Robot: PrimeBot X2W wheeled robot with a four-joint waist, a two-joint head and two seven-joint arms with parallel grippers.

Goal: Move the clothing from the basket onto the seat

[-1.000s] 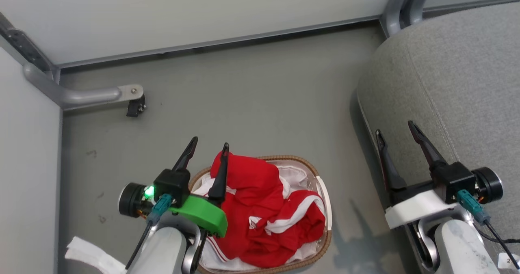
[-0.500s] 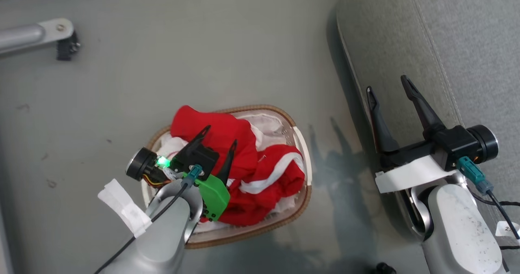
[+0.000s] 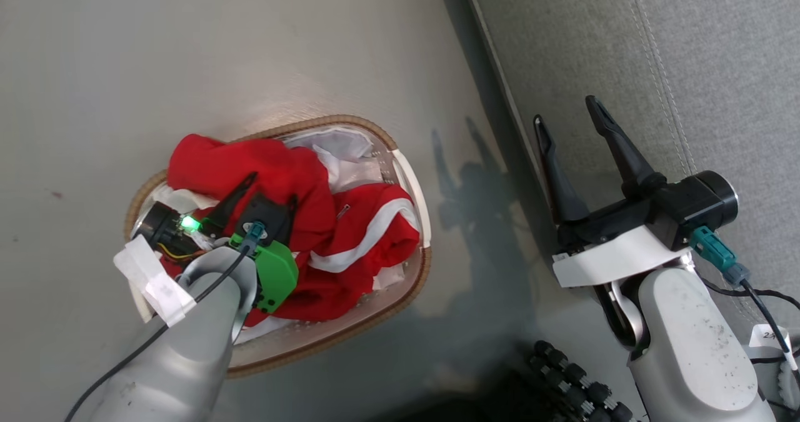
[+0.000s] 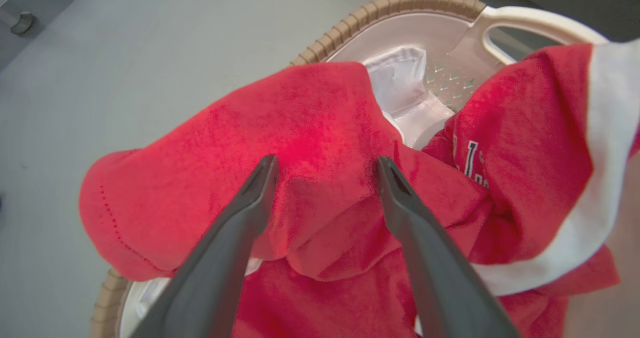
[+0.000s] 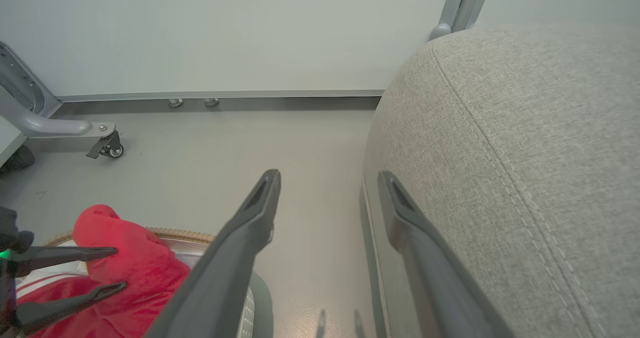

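Lower left, the left gripper (image 3: 273,186), jaws wide and gripping nothing, is moving down, its tips above red clothing (image 3: 362,237) heaped in the basket (image 3: 340,120); at right, the right gripper (image 3: 564,110) hangs wide open, empty, at the edge of the seat (image 3: 700,65).

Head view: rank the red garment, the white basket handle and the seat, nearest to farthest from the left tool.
From the left tool:
1. Red garment, right at the tool, under its open fingers.
2. White basket handle, to the garment's right.
3. Seat, at the far right of the view.
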